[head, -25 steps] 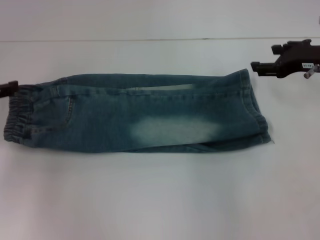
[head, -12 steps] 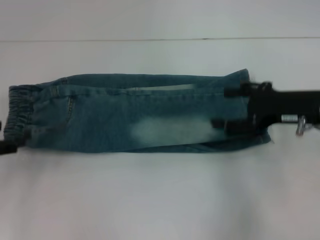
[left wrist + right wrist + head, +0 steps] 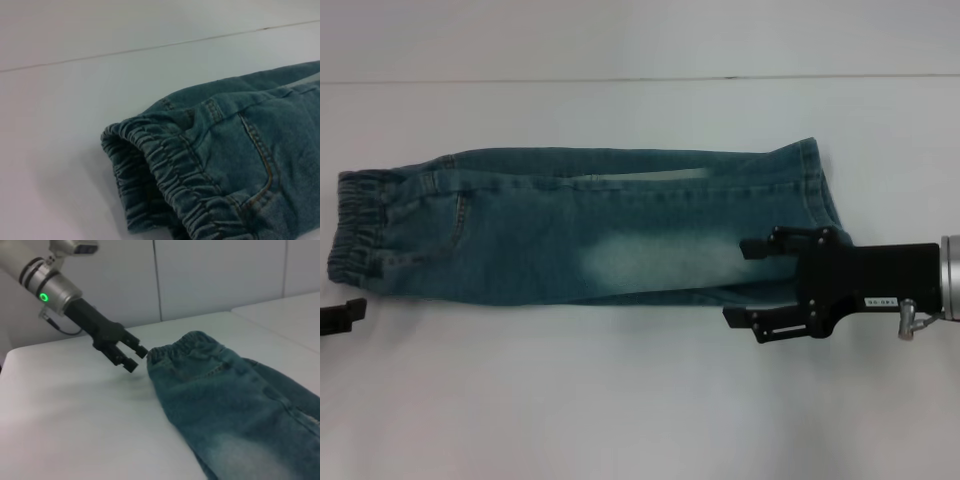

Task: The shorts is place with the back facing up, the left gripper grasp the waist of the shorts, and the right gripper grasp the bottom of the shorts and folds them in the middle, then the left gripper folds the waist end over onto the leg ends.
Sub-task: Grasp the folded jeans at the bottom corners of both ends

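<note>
The left pincer (image 3: 342,316) is showing only as a black tip at the left edge of the head view, hovering just below the waist (image 3: 358,228) and apart from it. In the right wrist view, the left pincer (image 3: 131,356) is hanging just beside the waist (image 3: 186,347), its fingers (image 3: 137,350) standing wide apart and holding nothing. The shorts (image 3: 590,225) are lying flat on the white bench (image 3: 620,400), already doubled lengthwise into one long strip, waist pointing left and leg ends (image 3: 825,215) pointing right. A front pocket (image 3: 420,230) is facing up near the waist. The right pincer (image 3: 745,283) is reaching in from the right at the lower corner of the leg ends. Its jaws are standing wide apart: the upper finger is overlapping the denim, the lower finger is sitting over bare bench just below the fabric edge. No cloth is clamped.
</note>
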You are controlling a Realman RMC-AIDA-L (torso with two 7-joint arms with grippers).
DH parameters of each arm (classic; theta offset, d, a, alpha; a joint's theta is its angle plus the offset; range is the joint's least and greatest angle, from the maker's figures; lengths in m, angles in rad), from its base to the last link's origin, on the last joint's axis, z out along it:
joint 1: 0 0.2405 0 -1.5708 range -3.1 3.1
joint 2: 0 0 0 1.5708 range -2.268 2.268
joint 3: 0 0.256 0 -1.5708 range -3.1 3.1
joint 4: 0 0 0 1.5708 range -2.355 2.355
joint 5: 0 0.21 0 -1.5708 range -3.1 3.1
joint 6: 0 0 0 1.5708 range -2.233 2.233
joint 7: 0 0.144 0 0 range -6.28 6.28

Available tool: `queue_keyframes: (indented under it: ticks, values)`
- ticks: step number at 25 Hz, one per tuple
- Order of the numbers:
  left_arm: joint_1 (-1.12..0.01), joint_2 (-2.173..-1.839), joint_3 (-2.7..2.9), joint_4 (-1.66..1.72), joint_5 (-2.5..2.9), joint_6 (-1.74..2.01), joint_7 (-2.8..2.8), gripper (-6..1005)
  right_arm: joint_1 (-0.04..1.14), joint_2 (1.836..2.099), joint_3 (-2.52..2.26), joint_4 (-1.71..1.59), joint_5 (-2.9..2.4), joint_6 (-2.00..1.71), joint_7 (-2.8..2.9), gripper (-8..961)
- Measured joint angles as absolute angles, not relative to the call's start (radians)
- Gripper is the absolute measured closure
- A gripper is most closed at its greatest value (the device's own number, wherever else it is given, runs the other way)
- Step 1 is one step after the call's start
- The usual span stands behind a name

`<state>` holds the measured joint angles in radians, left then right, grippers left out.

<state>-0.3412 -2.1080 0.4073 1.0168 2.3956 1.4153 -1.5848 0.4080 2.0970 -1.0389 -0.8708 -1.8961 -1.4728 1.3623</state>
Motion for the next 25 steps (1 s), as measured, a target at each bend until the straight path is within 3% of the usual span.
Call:
queue_keyframes:
  ticks: [13,18,22,25]
  values:
    - [-0.371,-2.118,0.408,0.981,2.387,1.373,-1.509,113,0.420,2.099,-1.071,-0.841,-1.895,-1.464,1.368,45]
    - [-0.365,-2.130,0.399,0.995,2.356,1.352,-1.478,222,0.420,2.099,-1.071,-0.831,-1.894,-1.457,1.369,53]
    - [-0.350,-2.147,0.399,1.008,2.300,1.328,-1.430,361,0.421,2.098,-1.071,-0.827,-1.893,-1.450,1.370,60]
    - [-0.357,-2.141,0.405,0.997,2.300,1.330,-1.431,480,0.422,2.099,-1.071,-0.820,-1.887,-1.447,1.369,65]
